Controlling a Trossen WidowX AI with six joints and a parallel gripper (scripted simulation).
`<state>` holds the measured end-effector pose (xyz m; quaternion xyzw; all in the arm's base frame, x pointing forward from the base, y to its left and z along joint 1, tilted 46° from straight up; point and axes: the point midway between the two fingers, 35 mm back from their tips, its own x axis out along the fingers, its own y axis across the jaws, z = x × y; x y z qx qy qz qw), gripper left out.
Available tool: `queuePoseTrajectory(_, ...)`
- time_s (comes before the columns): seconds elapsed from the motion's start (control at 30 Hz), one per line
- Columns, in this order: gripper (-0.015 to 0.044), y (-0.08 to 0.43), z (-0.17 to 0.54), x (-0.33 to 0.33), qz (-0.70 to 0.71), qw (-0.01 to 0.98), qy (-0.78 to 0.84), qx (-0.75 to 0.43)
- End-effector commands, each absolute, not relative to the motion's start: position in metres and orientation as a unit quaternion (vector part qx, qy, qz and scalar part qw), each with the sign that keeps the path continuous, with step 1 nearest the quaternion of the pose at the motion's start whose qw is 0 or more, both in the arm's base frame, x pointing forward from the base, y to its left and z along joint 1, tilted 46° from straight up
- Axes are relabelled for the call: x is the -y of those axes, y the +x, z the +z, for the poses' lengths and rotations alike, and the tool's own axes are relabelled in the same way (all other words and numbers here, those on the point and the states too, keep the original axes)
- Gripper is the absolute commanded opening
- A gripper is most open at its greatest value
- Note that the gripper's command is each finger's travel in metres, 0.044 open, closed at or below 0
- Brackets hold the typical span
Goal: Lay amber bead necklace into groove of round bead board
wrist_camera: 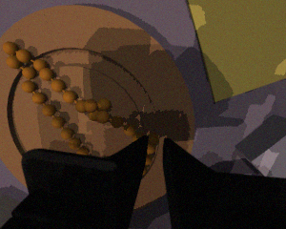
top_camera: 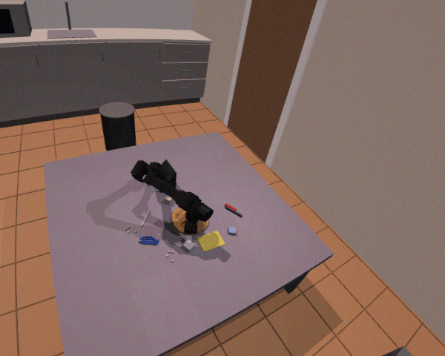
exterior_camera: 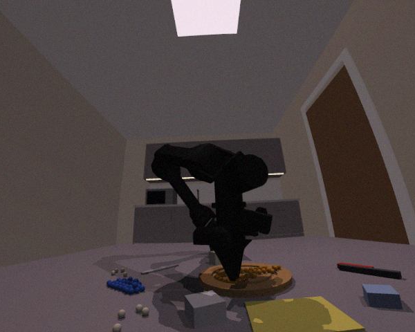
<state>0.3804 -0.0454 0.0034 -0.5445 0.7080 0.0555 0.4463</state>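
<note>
The round wooden bead board (top_camera: 175, 225) (exterior_camera: 250, 291) (wrist_camera: 62, 24) lies flat. The amber bead necklace (exterior_camera: 250, 273) (wrist_camera: 70, 96) lies on it: in the wrist view two strands run from a cluster outside the groove at upper left, across the middle. One strand bunches near the centre, and several beads sit along the groove at the right. My gripper (exterior_camera: 233, 279) (wrist_camera: 155, 142) points down at the board's near side, its fingertips slightly apart. A bead shows at the gap, narrower than it. The left finger hides part of the necklace and groove.
A yellow sheet (top_camera: 210, 240) (exterior_camera: 300, 317) (wrist_camera: 257, 43) and a grey block (top_camera: 188, 245) (exterior_camera: 205, 310) lie near the board. Around are a blue block (top_camera: 232, 231) (exterior_camera: 381, 296), blue beads (top_camera: 148, 240) (exterior_camera: 126, 285), loose white beads, a pale stick (top_camera: 145, 217) and a red-black pen (top_camera: 233, 210) (exterior_camera: 369, 270).
</note>
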Motion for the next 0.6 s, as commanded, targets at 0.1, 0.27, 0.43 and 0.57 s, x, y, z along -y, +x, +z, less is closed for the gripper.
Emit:
queuePoseTrajectory(0.1,0.0236,0.3802,0.0033,0.0458,0.056,0.446,-0.544,-0.709)
queuePoseTrajectory(0.27,0.0367,0.3797,0.0044,0.0447,0.056,0.445,-0.544,-0.709)
queuePoseTrajectory(0.43,0.044,0.3801,0.0073,0.0423,0.058,0.442,-0.544,-0.711)
queuePoseTrajectory(0.57,0.044,0.3801,0.0084,0.0411,0.059,0.441,-0.543,-0.712)
